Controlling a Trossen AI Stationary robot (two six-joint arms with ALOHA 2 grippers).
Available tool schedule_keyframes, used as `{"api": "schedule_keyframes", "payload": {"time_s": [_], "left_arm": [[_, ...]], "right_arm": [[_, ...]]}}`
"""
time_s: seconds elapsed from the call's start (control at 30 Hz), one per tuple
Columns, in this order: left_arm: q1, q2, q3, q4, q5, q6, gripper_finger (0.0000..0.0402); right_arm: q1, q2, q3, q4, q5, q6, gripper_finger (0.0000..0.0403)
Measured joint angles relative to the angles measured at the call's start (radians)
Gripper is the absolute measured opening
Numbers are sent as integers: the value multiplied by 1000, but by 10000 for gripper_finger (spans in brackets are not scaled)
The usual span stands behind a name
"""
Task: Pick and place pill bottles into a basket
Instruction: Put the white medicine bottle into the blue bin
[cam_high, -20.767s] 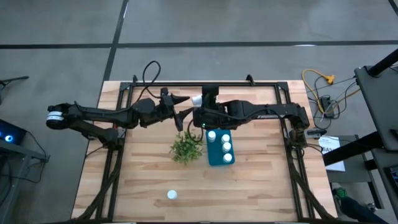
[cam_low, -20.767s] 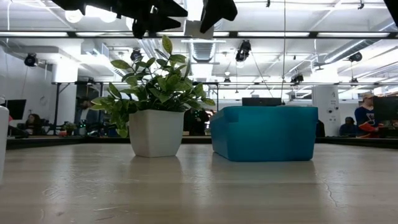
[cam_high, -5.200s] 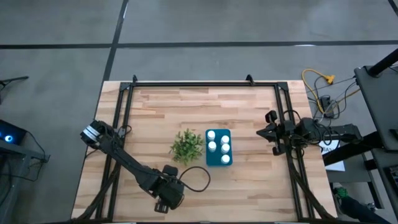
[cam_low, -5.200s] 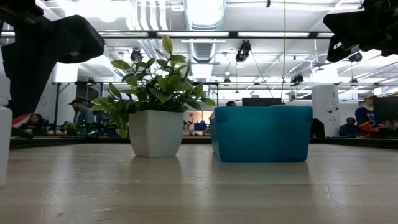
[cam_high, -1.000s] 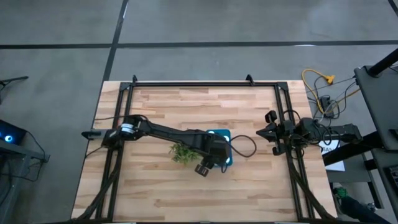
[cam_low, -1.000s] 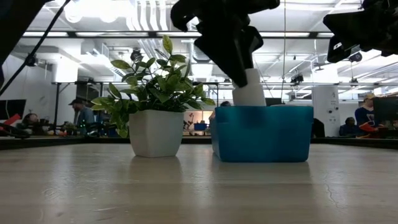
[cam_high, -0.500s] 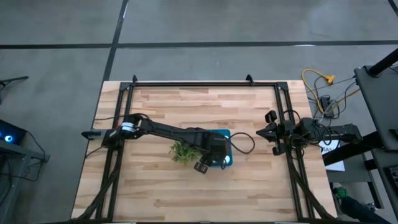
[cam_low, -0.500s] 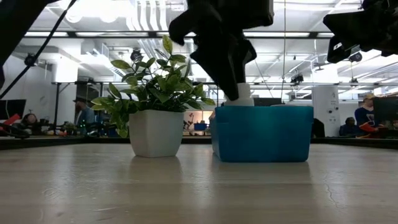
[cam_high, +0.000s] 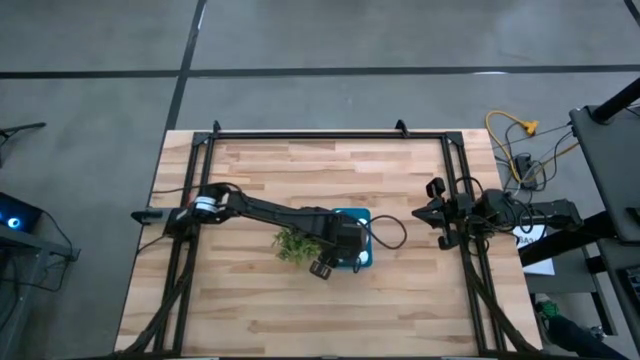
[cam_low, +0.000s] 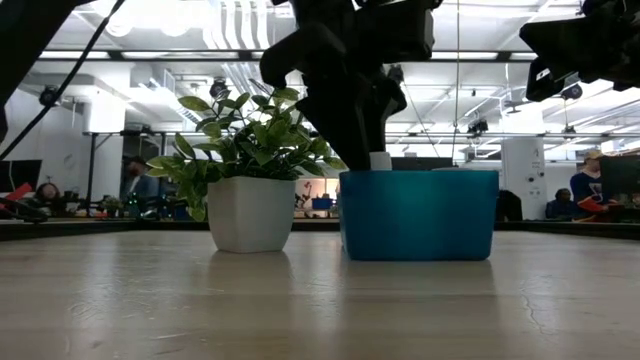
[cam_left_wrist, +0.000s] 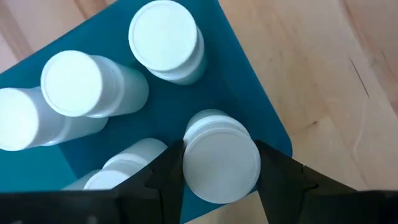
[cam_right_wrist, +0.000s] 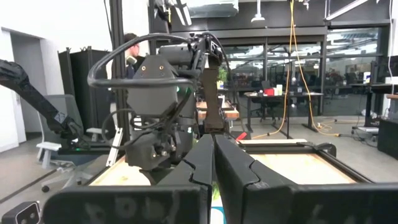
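Note:
The teal basket (cam_high: 355, 214) stands mid-table beside a potted plant (cam_high: 297, 243). My left gripper (cam_high: 345, 246) reaches down into the basket's near end and is shut on a white pill bottle (cam_left_wrist: 221, 163). Only this bottle's top (cam_low: 380, 160) shows above the basket's rim in the low view. Several more pill bottles (cam_left_wrist: 165, 40) (cam_left_wrist: 78, 84) stand or lean inside the basket (cam_left_wrist: 245, 78). My right gripper (cam_high: 431, 213) waits shut at the table's right edge. My left gripper pinches the pill bottle between its two fingers (cam_left_wrist: 166, 174), one on each side of the white cap (cam_left_wrist: 249, 163). The fingers come from above and point down. The bottle stands upright in a corner of the basket; whether its base touches the floor is hidden.
The plant's leaves (cam_low: 250, 150) spread close to the basket's left side and to my left arm. The black frame rails (cam_high: 320, 134) run around the table. Bare wood lies toward the near edge (cam_high: 320, 310).
My left gripper has gone down into the basket with the pill bottle, still shut on it. The bottle, which stood mostly above the rim, now sits almost wholly below it.

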Motion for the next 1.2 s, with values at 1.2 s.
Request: {"api": "schedule_keyframes", "payload": {"time_s": [1.2], "left_arm": [[0, 0, -7, -16, -30, -28, 186]], "right_arm": [[0, 0, 0, -2, 0, 1, 9]]}}
